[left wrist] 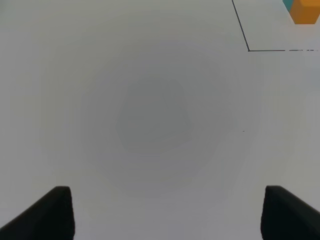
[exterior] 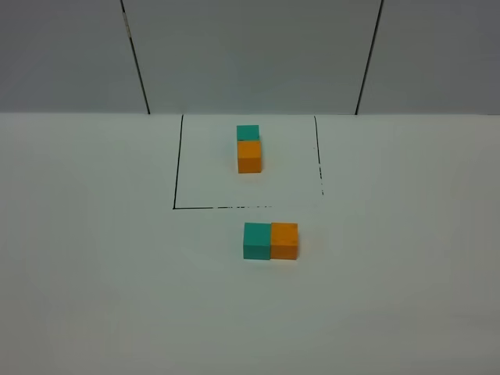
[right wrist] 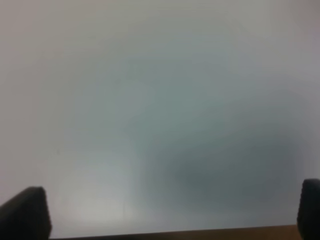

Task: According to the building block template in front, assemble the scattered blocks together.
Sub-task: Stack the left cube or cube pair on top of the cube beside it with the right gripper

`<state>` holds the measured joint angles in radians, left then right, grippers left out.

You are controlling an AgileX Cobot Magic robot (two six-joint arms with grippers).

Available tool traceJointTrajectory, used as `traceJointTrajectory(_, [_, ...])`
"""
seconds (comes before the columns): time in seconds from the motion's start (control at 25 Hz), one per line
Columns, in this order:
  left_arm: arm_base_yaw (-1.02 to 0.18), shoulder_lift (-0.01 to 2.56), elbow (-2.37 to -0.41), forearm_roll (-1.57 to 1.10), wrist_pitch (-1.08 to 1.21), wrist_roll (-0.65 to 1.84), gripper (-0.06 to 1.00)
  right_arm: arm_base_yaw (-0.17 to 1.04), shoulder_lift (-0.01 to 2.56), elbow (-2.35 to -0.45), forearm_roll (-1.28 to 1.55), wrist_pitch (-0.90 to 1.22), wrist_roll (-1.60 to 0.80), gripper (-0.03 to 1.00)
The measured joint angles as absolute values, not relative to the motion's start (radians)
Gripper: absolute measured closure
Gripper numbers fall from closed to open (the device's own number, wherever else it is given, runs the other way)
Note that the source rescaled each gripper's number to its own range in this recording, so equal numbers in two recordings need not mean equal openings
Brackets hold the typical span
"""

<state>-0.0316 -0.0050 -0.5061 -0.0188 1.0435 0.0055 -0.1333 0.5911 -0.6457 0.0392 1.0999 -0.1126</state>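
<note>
Inspector: Nearest, low centre: teal cube (exterior: 256, 241) and orange cube (exterior: 283, 241), touching side by side, outside the outline (exterior: 177, 164). Template (exterior: 249, 148) sits upper centre, teal behind orange.
Clerk: Handling?
Inspector: Judged light, rigid, matte; grip opposite flat faces, not corners. A nudge would likely slide them.
Clerk: End effectors?
Inspector: Left end effector (left wrist: 167, 215) and right end effector (right wrist: 172, 215) both gape wide, empty, absent from the high view.
Clerk: Surroundings?
Inspector: White bench (exterior: 94, 297), plain; grey panelled wall (exterior: 250, 55) behind.

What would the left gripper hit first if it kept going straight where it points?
Probably only the bare table: the left gripper faces plain surface, with the template off to the side.
</note>
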Motion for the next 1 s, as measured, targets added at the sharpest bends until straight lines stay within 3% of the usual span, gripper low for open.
traceJointTrajectory(0.28, [-0.032,-0.005,-0.506,-0.019,1.043,0.006,0.25,-0.084,0.71,-0.661,0.064,1.031,-0.252,-0.03])
traceJointTrajectory(0.64, [-0.032,-0.005,-0.506,-0.019,1.043,0.006,0.25,0.403,1.242,-0.9,-0.2,0.957,-0.389,-0.03])
traceJointTrajectory(1.0, [-0.032,-0.005,-0.506,-0.019,1.043,0.007,0.25,0.641,1.769,-1.294,-0.341,0.917,-0.666,-0.03])
